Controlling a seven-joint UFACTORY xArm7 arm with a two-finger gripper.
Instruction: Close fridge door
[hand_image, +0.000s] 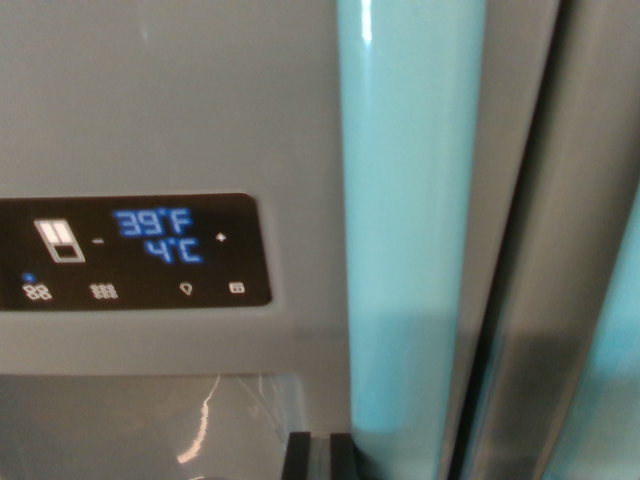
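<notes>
Jaws low beside fridge door (170, 110)

Black display panel (135, 250) — blue digits

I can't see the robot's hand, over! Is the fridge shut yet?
Gripper tips in view. Fridge door close up, display reads 39°F. Dark gap beside handle; shut or not, unclear. Nothing blocking.
</notes>
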